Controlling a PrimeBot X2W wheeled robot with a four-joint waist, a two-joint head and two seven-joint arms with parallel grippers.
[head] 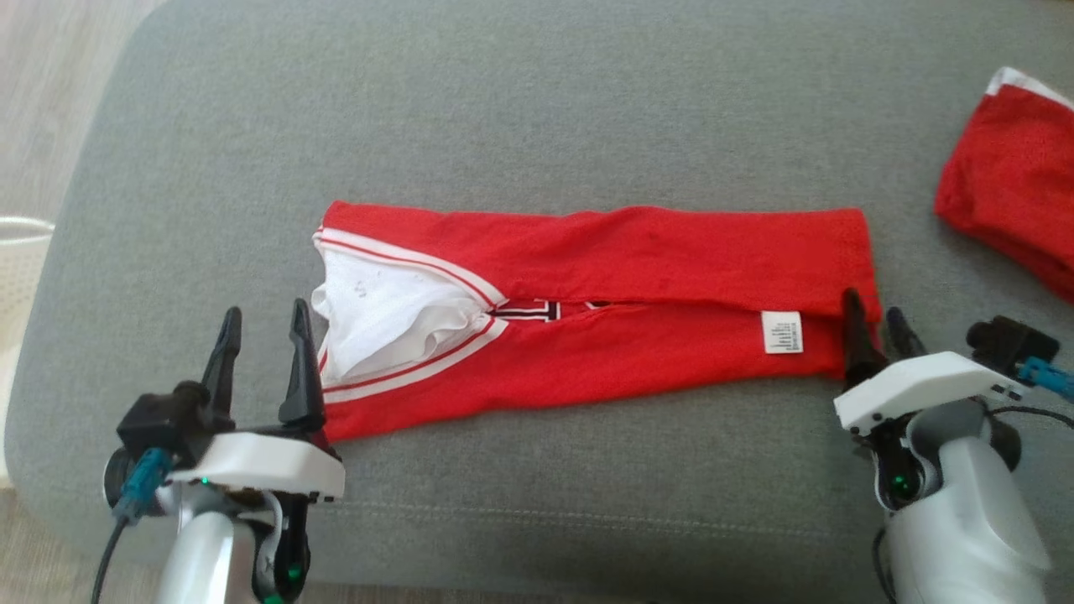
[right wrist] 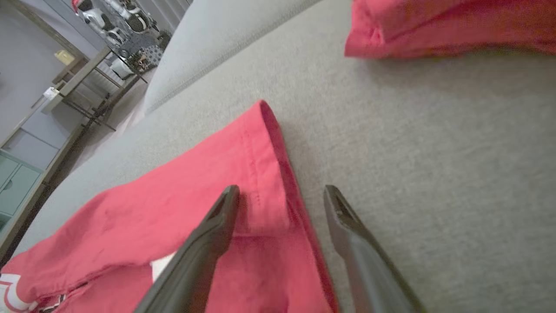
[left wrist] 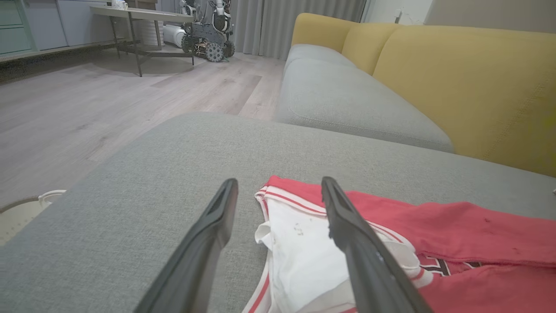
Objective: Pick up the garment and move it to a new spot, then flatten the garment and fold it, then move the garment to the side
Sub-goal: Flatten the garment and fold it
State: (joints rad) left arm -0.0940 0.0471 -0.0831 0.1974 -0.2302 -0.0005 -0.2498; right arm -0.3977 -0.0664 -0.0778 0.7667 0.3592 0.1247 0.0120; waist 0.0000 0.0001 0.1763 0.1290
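Garment (head: 604, 335) lies across the middle of the grey cushion (head: 537, 109), a long red band folded lengthwise, spanning between my two arms. At the left gripper (head: 265, 309) the fingers stand wide apart and empty, straddling the neck-end edge: one over bare cushion, one over the white lining (head: 377, 310). My worry there: that lining is loose and bunched, so a pinch may catch a single layer and the fold opens on the lift. At the right gripper (head: 874, 304) the fingers are likewise spread, holding nothing, one over the hem, one just off it; a shallow bite could slip off. Uneven lifting would skew the band. A second red cloth (head: 1015, 176) sits far right, well apart, but could crowd a sideways move. Looks: mostly flat, two long flaps meeting along the centre, striped white trim (head: 419, 267) at the neck, a scrap of lettering (head: 529, 311) in the gap, small white label (head: 782, 331) near the right end.
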